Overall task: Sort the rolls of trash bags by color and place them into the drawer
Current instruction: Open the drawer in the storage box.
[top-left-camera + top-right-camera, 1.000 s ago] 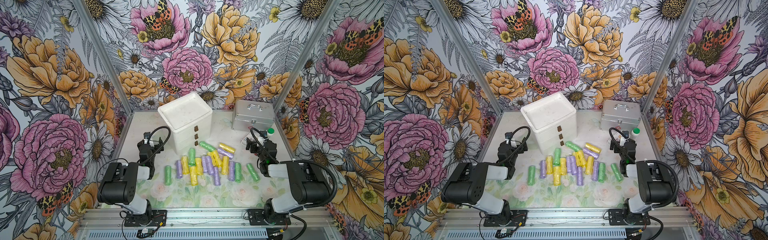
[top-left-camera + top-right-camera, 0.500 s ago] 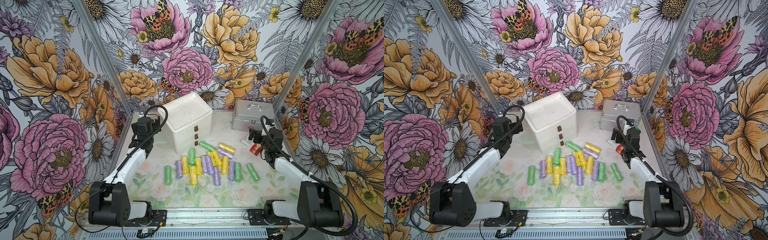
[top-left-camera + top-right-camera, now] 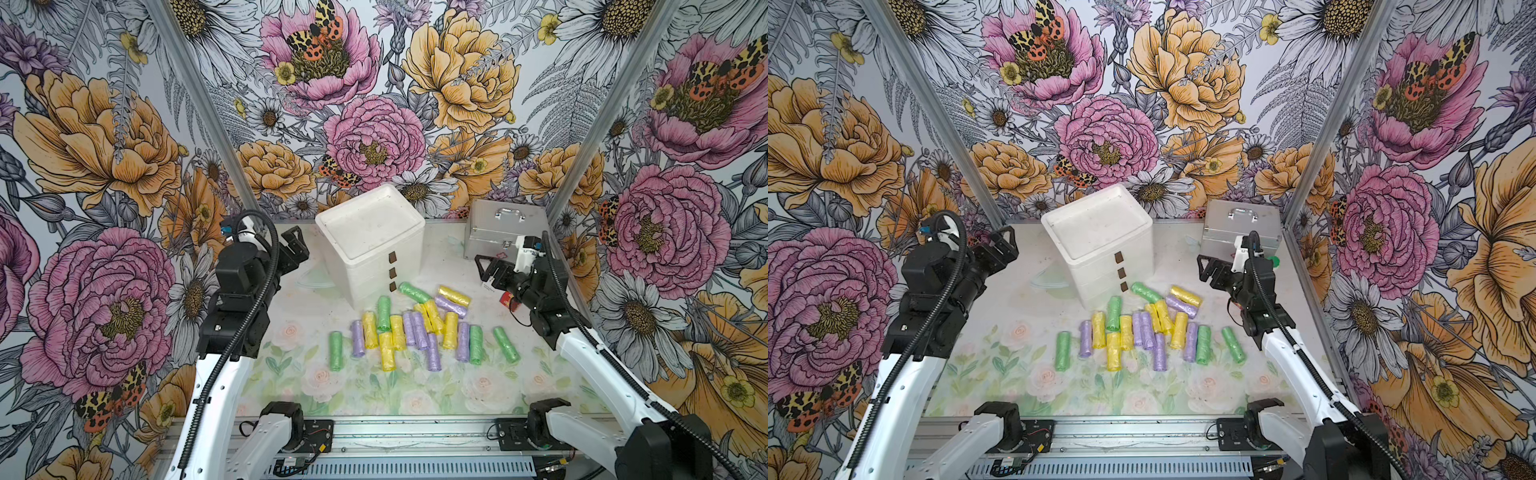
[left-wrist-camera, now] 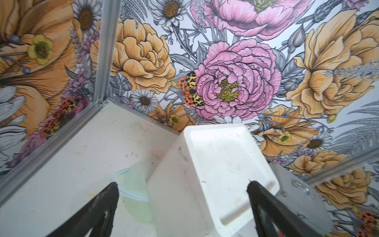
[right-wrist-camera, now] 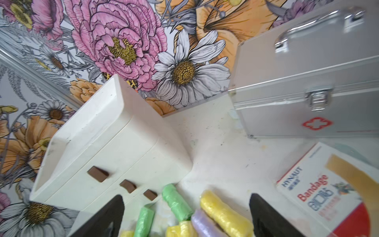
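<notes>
Since a second ago both arms have unfolded from the near rail. The left arm (image 3: 232,324) now holds the left jaws spread wide and empty, raised just left of the drawer (image 3: 370,249). The right arm (image 3: 582,353) holds the right jaws released and empty, between the silver case (image 3: 498,228) and the rolls of trash bags (image 3: 415,328). The rolls lie unmoved in a mixed purple, yellow and green cluster on the counter (image 3: 291,374), the farthest just beside the drawer's near foot, all three trays shut. There is open room left of the drawer and along the near edge; the right side is crowded by case, bandage box (image 5: 328,190) and wall.
</notes>
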Action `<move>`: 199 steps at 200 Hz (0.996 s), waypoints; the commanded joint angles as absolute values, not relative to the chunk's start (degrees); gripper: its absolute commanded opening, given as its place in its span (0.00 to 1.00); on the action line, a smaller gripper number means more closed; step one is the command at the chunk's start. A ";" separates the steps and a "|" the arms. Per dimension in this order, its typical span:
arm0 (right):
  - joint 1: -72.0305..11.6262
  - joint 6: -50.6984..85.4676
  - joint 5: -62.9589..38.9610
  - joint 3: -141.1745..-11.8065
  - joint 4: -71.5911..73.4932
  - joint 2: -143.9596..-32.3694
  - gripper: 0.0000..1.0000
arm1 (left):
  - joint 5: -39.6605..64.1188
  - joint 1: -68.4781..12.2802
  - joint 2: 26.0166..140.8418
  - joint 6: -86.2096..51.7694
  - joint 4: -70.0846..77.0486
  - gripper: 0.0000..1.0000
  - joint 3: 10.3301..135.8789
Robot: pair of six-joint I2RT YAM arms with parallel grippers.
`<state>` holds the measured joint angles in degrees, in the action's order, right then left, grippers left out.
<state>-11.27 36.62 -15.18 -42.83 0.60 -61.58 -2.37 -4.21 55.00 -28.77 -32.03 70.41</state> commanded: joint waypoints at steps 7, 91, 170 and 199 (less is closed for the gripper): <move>-16.24 42.28 -14.33 -46.10 2.31 -64.50 0.94 | 6.77 -3.69 65.86 -34.39 -40.34 0.95 77.32; -27.35 48.21 -14.05 -49.20 11.77 -76.82 0.92 | -0.41 -6.72 83.31 -38.88 -42.80 0.82 85.58; -28.92 48.93 -17.02 -49.64 17.45 -83.32 0.88 | -9.56 -9.63 90.84 -35.34 -48.81 0.83 94.95; -29.17 49.63 -19.89 -49.52 22.13 -85.28 0.84 | -13.15 -11.38 94.24 -35.15 -52.09 0.76 98.34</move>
